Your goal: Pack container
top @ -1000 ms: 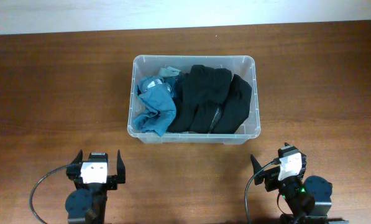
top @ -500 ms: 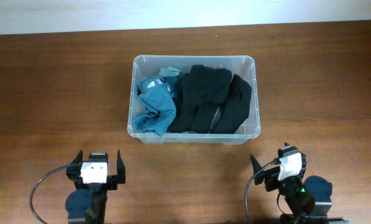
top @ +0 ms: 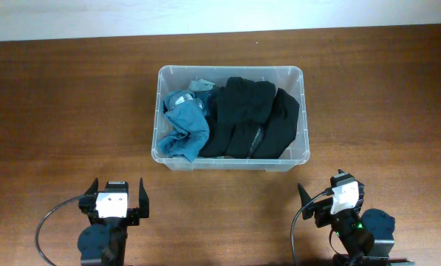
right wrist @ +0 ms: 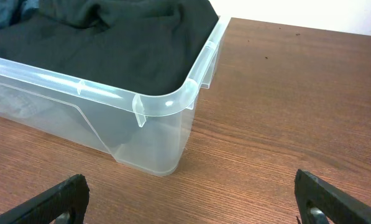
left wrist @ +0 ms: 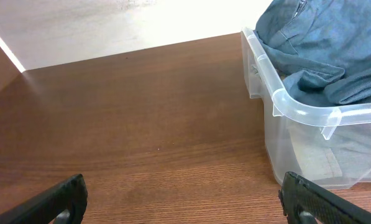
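Observation:
The clear plastic container (top: 303, 111) stands at the table's middle. It holds a blue garment (top: 185, 127) on its left side and black clothes (top: 250, 118) filling the rest. My left gripper (top: 115, 201) is open and empty near the front edge, well in front of the container's left corner (left wrist: 297, 112). My right gripper (top: 329, 201) is open and empty in front of the container's right corner (right wrist: 166, 106). The blue garment (left wrist: 316, 50) shows in the left wrist view and the black clothes (right wrist: 110, 43) in the right wrist view.
The brown wooden table (top: 65, 111) runs wide to the left and right of the container. A pale wall strip (top: 205, 15) borders the far edge.

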`<control>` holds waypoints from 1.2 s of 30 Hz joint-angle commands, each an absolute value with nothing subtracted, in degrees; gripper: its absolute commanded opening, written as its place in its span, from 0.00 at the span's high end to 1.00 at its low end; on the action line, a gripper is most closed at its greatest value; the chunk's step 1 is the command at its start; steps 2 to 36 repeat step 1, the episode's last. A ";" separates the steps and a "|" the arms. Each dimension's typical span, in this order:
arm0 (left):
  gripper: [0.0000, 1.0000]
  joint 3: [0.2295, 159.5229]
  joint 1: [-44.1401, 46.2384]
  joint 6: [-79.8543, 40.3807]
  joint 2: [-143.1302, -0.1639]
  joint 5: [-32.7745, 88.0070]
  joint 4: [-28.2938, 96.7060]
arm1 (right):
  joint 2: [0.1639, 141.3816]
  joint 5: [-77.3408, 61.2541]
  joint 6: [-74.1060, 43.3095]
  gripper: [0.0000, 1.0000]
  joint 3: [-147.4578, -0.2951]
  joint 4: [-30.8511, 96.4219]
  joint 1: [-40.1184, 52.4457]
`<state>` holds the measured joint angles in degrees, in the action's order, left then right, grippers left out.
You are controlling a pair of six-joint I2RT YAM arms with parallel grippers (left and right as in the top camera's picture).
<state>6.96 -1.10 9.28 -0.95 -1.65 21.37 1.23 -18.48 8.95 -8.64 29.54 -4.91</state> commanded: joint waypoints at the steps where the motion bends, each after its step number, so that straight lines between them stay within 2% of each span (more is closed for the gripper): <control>1: 0.01 6.42 -1.30 9.98 -0.30 -1.02 21.04 | 0.89 -19.00 8.49 0.02 -8.29 29.61 -5.28; 36: 0.01 6.42 -1.30 9.98 -0.30 -1.02 21.04 | 0.89 -19.00 8.49 0.02 -8.29 29.61 -5.28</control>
